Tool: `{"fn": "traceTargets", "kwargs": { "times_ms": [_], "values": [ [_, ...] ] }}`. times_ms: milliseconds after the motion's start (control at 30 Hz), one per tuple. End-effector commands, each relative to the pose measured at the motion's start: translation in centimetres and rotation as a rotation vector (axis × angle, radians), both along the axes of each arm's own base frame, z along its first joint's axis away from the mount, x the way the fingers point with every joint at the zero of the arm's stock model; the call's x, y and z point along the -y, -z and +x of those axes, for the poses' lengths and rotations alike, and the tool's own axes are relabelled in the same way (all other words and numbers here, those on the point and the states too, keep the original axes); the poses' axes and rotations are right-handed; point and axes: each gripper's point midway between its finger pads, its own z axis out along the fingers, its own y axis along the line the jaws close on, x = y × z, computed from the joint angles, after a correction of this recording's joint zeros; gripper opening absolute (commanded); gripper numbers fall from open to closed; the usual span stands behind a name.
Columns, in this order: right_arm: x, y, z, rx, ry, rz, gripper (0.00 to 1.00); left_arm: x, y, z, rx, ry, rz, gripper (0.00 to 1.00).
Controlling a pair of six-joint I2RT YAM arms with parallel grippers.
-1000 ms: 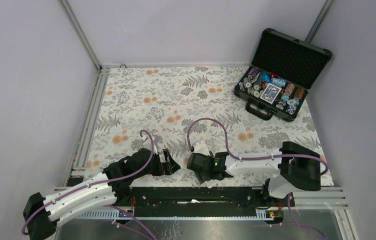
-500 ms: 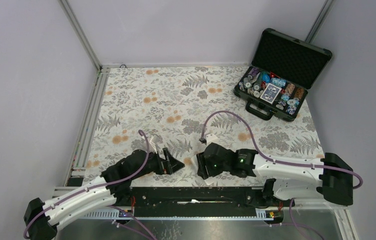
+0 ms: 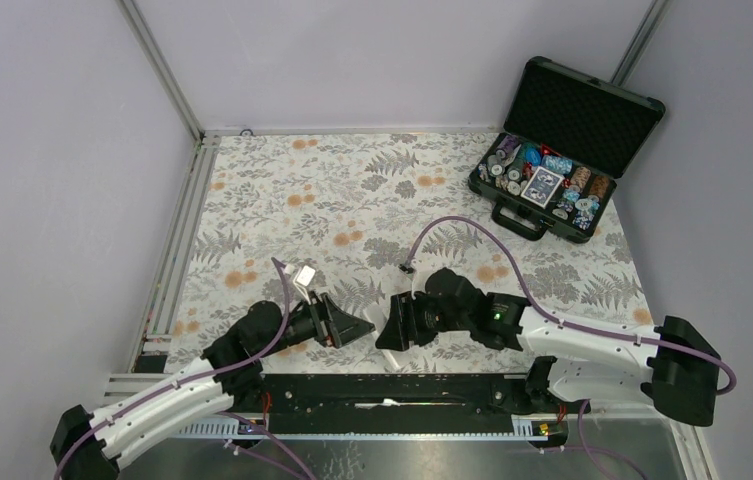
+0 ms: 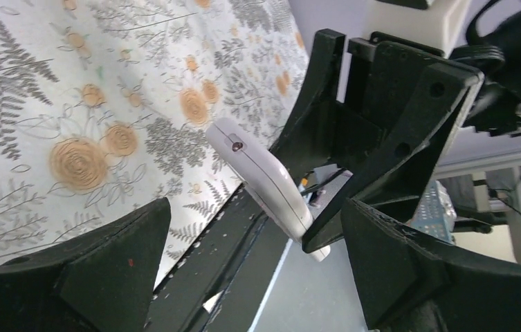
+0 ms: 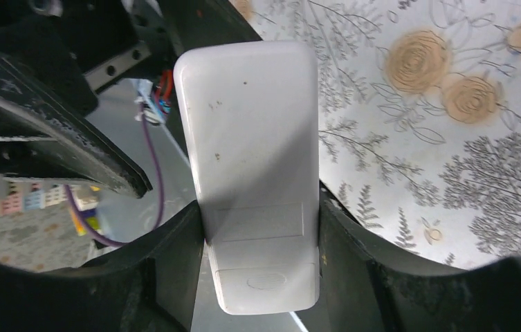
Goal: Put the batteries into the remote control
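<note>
The remote control (image 5: pixel 250 152) shows its plain white back in the right wrist view. My right gripper (image 5: pixel 257 252) is shut on its lower half, a finger (image 5: pixel 167 263) against each long side. In the left wrist view the remote (image 4: pixel 264 176) hangs tilted over the table's near edge, held by the right gripper's black fingers (image 4: pixel 382 124). My left gripper (image 4: pixel 257 270) stands open just short of it with nothing between its jaws. From above, the left gripper (image 3: pixel 355 326) and right gripper (image 3: pixel 389 328) face each other closely. The batteries are out of view.
A black hard case (image 3: pixel 552 180) with its lid up and coloured chips inside stands at the back right. A floral cloth (image 3: pixel 352 190) covers the table. A black metal rail (image 3: pixel 402 385) runs along the near edge, under both grippers.
The right arm has stretched out and turned its gripper, with the remote, to face left. The left gripper has turned towards it and opened a little wider.
</note>
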Motion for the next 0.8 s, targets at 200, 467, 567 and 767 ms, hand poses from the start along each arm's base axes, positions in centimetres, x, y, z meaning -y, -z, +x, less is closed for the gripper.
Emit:
{"fn": "traceTargets", "kwargs": {
  "times_ms": [200,467,567,767],
  "values": [
    [-2.9,-6.4,-1.3,-0.086,-0.079,0.374,0.03,0.5,-4.8,-1.0,0.067,0.101,-0.295,0.99],
    [-3.2,-7.3,-1.9,-0.146,-0.089,0.479,0.0,0.6,-7.2,-1.5,0.099,0.138,-0.391,0.99],
    [-3.3,-7.5,-1.8,-0.157,-0.081,0.509,0.0,0.4,-6.9,-1.6,0.086,0.141,-0.409,0.99],
    [-3.4,-7.7,-1.1,-0.14,-0.047,0.52,0.0,0.5,-7.3,-2.1,0.076,0.167,-0.436,0.95]
  ]
}}
